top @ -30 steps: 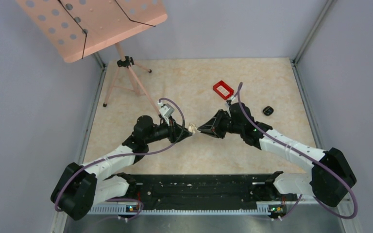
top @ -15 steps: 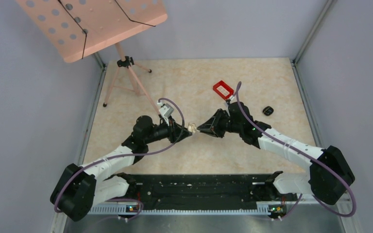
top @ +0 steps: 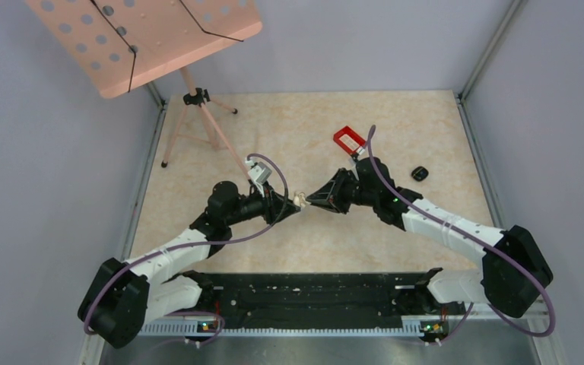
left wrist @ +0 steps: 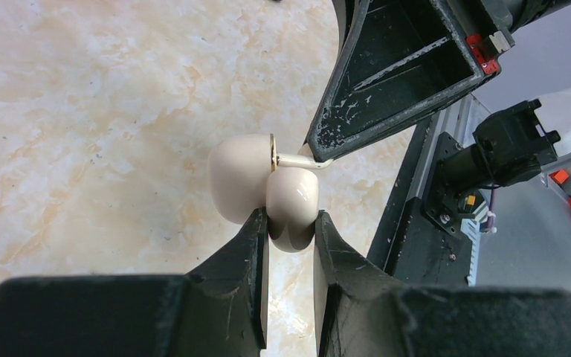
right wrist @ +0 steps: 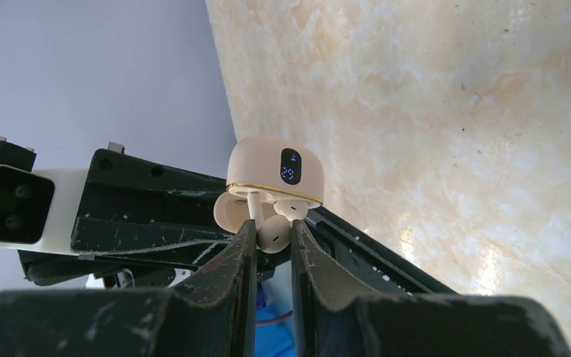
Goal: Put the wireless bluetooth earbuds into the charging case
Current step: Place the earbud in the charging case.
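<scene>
Earbud [right wrist: 273, 235] insertion is the step in hand. The cream bud is pinched at its rounded end between the tips of the right gripper [right wrist: 272, 229], and its thin stem reaches up to the open mouth of the charging case [right wrist: 275, 167], a cream shell with a gold rim and a small lit display. The left gripper [left wrist: 290, 219] is clamped on the glossy rounded half of the case and holds it, as far as I can judge, off the surface over the middle of the bench. I cannot tell whether that half is the lid or the body. To do this well, the left arm should hold the case steady while the right one lines the stem up with its socket. It should then push slowly along the socket's line and let go only once the bud is seated. Pushing at an angle could twist the case out of its narrow pinch or flick the bud away. A red tray [top: 348, 139] lies toward the far edge and a small black thing [top: 420, 173] near the right edge, both well apart from the work.
</scene>
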Robot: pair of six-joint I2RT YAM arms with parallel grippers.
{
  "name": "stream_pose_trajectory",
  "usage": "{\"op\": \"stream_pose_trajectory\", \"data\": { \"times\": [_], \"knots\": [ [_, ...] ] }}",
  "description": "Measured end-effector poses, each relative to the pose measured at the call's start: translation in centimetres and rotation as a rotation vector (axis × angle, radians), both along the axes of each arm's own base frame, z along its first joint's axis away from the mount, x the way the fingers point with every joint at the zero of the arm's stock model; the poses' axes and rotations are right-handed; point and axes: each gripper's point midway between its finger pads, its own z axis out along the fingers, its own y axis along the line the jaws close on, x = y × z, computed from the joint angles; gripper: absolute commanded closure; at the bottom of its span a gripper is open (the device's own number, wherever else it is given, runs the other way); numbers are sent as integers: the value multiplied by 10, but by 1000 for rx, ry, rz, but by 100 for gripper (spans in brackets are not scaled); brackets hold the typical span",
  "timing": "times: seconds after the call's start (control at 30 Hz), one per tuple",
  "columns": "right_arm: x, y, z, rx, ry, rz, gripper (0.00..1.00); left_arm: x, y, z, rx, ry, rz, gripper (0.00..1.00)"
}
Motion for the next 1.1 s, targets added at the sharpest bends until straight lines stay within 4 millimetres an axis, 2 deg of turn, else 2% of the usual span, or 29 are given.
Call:
{"op": "stream_pose_trajectory", "data": {
  "times": [0.9, 1.1],
  "knots": [
    [5, 4, -9, -13, 16, -2, 100, 1, -1, -4, 11, -1, 4, 100],
    [4, 2, -2, -2, 0, -5, 100, 1, -1, -6, 18, 7, 4, 100]
  ]
}}
